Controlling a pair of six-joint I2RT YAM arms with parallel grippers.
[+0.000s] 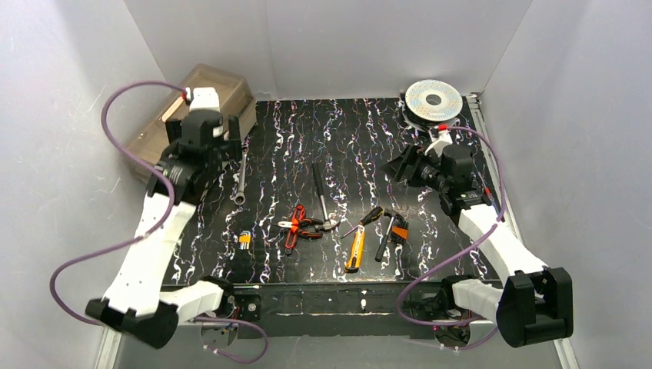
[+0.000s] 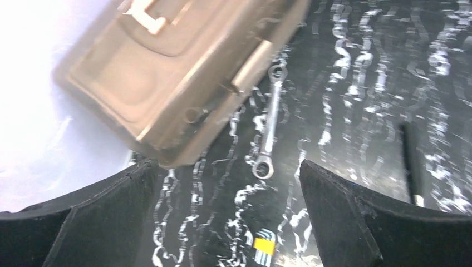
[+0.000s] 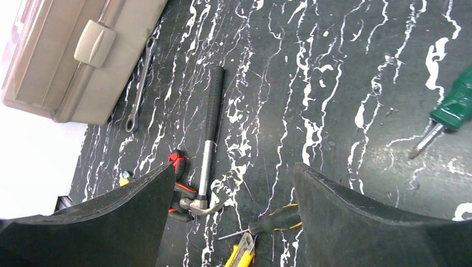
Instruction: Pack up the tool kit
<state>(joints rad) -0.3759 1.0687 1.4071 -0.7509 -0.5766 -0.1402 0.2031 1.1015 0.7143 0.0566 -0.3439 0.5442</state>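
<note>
The beige toolbox (image 1: 201, 108) with its smoky lid down stands at the back left, also seen in the left wrist view (image 2: 167, 72) and the right wrist view (image 3: 67, 61). My left gripper (image 1: 201, 150) hovers beside it, open and empty (image 2: 228, 178), above a silver wrench (image 2: 267, 133). On the mat's middle lie a hammer (image 1: 321, 196), red pliers (image 1: 296, 227), a yellow knife (image 1: 355, 250) and a black-yellow screwdriver (image 1: 369, 219). My right gripper (image 1: 400, 165) hangs open and empty (image 3: 234, 178) to the right of the hammer (image 3: 209, 139) and behind the screwdriver (image 3: 278, 219).
A hex key set with a yellow band (image 1: 244, 240) lies near the front left. A round silver wire spool (image 1: 434, 100) sits at the back right. A green-handled screwdriver (image 3: 453, 105) lies to the right in the right wrist view. White walls enclose the mat.
</note>
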